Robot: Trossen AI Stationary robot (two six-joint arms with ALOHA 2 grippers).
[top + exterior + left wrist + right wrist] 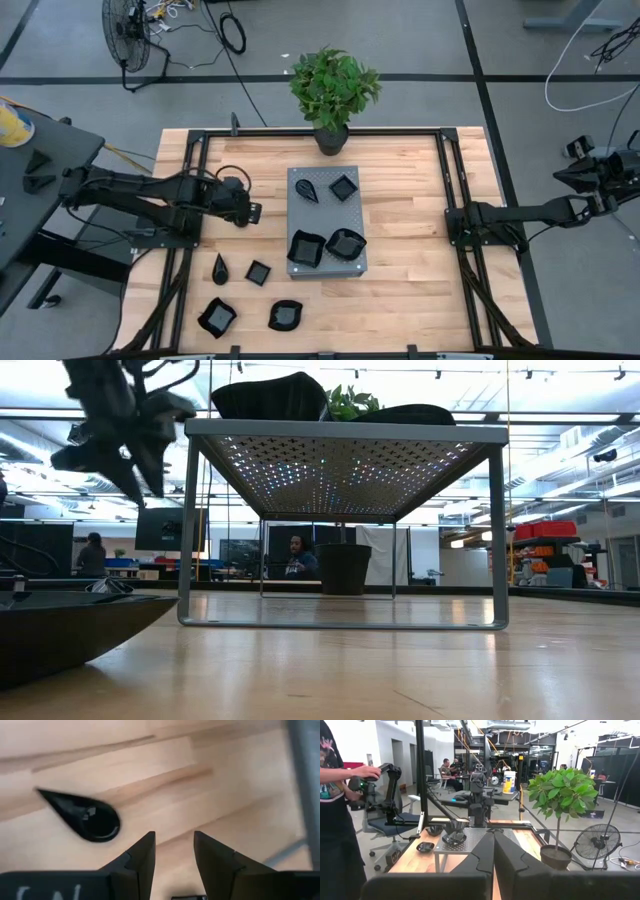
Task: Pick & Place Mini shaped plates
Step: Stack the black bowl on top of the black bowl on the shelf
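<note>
In the high view, the left pincer (pixel 252 212) is above the wooden table (pixel 410 230), just left of the grey perforated stand (pixel 318 214), and it holds nothing. Four mini shaped plates (pixel 343 187) lie on the stand, and four more (pixel 258 272) lie on the table in front of it (a teardrop, a small square and two bigger ones). The right arm waits at the right edge of the table; its pincer (pixel 566 176) is beyond the edge. A potted plant (pixel 333 92) stands at the far edge. In the low view, two plates show on top of the stand (pixel 340 432), and one dark plate (pixel 70 630) lies very near on the left. In the left wrist view, the fingers (pixel 142 857) stand apart with only bare wood between them, and a teardrop plate (pixel 85 815) lies beside them. In the right wrist view, the right fingers (pixel 482 851) are closed together and empty; a person's hand (pixel 367 771) shows at the side.
</note>
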